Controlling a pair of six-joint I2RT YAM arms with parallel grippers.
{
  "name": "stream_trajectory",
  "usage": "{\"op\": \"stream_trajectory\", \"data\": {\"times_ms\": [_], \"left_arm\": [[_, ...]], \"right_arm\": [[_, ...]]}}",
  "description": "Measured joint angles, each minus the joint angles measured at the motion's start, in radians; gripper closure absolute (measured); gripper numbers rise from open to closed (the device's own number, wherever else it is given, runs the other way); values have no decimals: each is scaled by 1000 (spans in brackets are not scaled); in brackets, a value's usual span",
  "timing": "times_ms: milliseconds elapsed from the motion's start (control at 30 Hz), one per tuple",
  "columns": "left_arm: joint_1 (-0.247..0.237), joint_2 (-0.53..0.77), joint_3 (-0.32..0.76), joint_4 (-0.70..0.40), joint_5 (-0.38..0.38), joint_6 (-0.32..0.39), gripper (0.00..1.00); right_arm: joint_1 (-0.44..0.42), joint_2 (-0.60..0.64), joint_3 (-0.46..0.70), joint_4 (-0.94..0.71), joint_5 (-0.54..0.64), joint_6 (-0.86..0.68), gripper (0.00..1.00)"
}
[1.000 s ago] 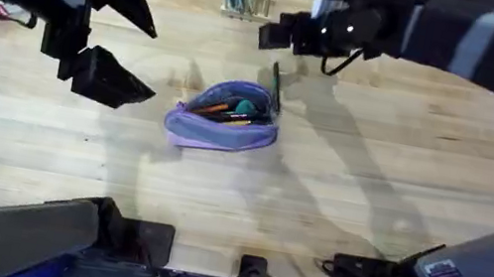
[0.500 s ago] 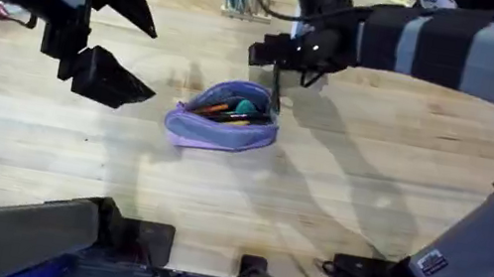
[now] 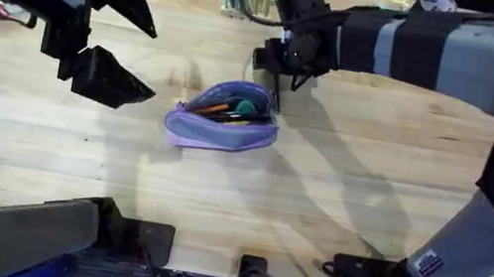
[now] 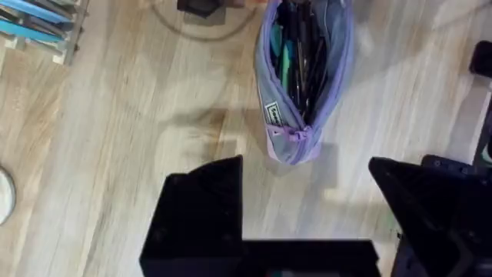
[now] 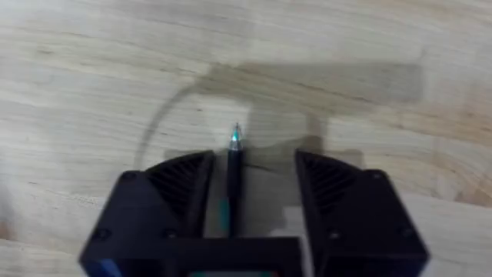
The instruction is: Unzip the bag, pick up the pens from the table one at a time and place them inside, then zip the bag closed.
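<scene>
Overhead: the wooden table carries the purple bag, unzipped, with coloured pens inside. The left gripper hovers left of it, fingers spread and empty. The right gripper hangs just behind the bag.

Left wrist: the bag gapes open.

Right wrist: a pen stands between the gripper's parted fingers, nearer the left one.
</scene>
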State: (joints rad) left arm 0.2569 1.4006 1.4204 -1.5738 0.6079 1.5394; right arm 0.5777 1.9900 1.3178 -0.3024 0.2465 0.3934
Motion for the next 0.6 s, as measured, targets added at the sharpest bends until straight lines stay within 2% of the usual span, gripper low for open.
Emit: {"op": "stream_trajectory", "data": {"times_ms": [133, 200, 267, 300, 600], "left_arm": [[0, 0, 0, 0, 0, 0, 8], [0, 0, 0, 0, 0, 0, 8], [0, 0, 0, 0, 0, 0, 8], [0, 0, 0, 0, 0, 0, 6], [0, 0, 0, 0, 0, 0, 8]], "right_arm": [[0, 0, 8, -25, 1, 11, 575], [0, 0, 9, -30, 4, 17, 709], [0, 0, 9, -32, 13, 22, 895], [0, -1, 9, -33, 17, 26, 947], [1, -5, 9, -32, 22, -20, 970]]}}
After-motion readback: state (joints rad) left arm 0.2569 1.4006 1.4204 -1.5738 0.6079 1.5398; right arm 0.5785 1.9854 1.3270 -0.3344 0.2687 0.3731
